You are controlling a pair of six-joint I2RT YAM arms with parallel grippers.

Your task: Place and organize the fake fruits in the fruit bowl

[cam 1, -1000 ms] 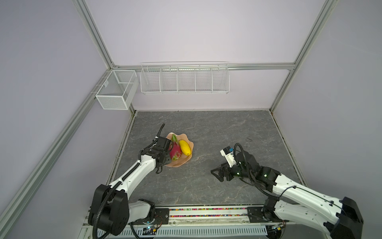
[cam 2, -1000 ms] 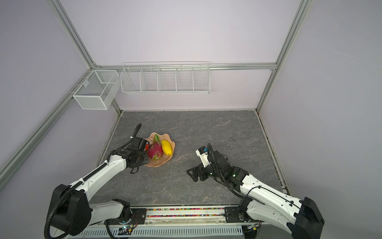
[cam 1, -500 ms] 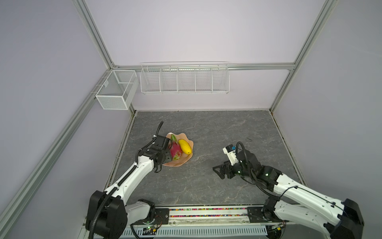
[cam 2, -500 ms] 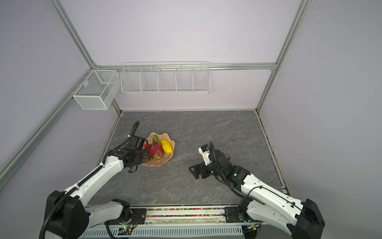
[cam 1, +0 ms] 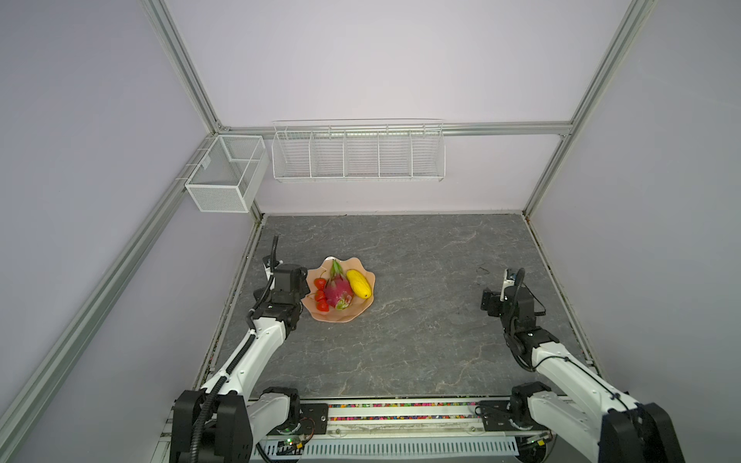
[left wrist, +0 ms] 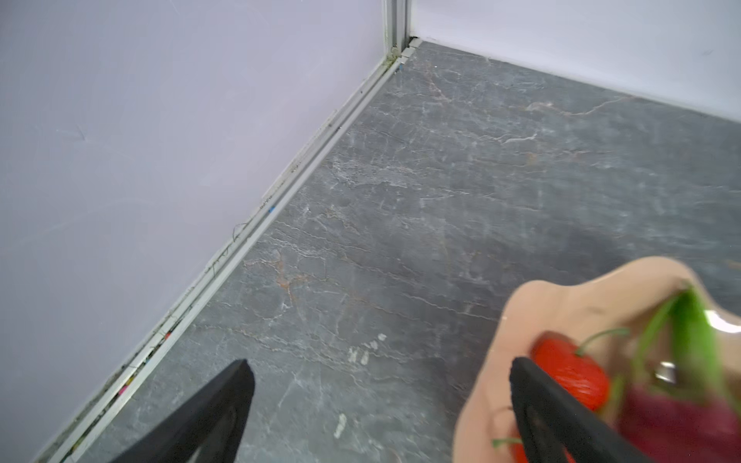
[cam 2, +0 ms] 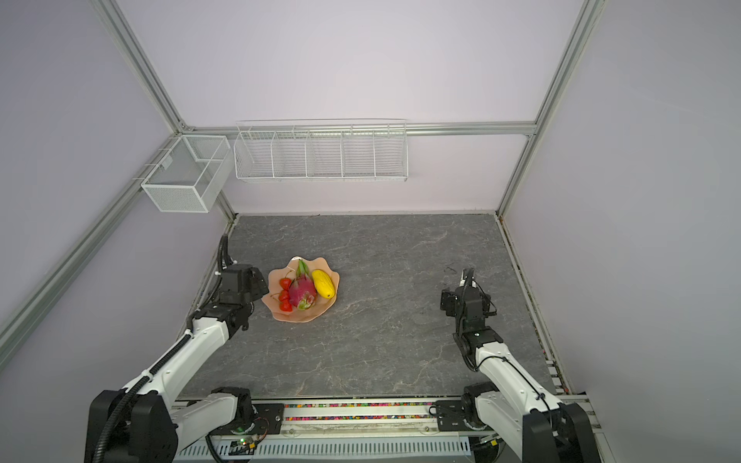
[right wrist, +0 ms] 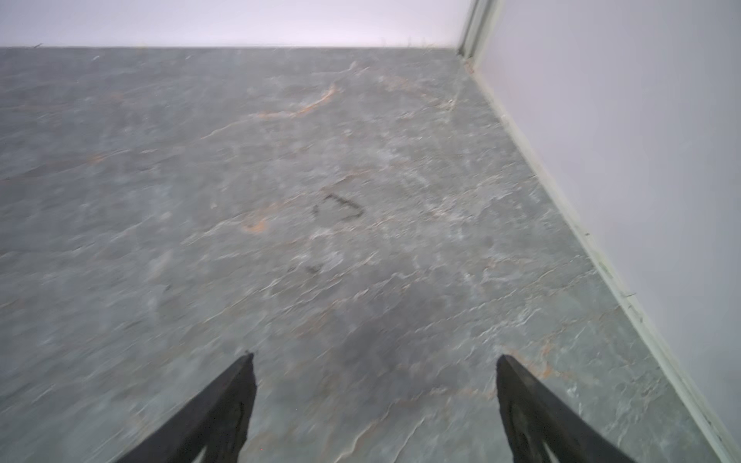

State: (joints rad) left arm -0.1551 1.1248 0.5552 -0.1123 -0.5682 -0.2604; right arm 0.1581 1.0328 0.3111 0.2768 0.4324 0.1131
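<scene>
The peach fruit bowl [cam 1: 341, 317] [cam 2: 298, 317] sits left of the table's middle. In it lie a magenta dragon fruit [cam 1: 338, 294] [cam 2: 301, 296], a yellow ribbed fruit [cam 1: 359, 284] [cam 2: 323, 284] and three red cherries [cam 1: 320, 284] [cam 2: 285, 283] in a row on the bowl's left side. My left gripper [cam 1: 297, 285] [left wrist: 381, 364] hangs open just left of the bowl, empty. In the left wrist view one finger [left wrist: 537, 393] overlaps the bowl rim [left wrist: 521, 304] beside a cherry [left wrist: 573, 377]. My right gripper [cam 1: 497, 298] [right wrist: 375, 356] is open and empty over bare table at the far right.
Two white wire baskets hang on the walls, a box basket [cam 1: 226, 174] at the back left and a long divided basket [cam 1: 359, 150] on the back wall. The left wall stands close to my left arm. The right wall [right wrist: 641, 160] is near my right gripper.
My left gripper has opened and drawn back from over the bowl to its left side. My right arm has swung from the table's middle to the far right.
</scene>
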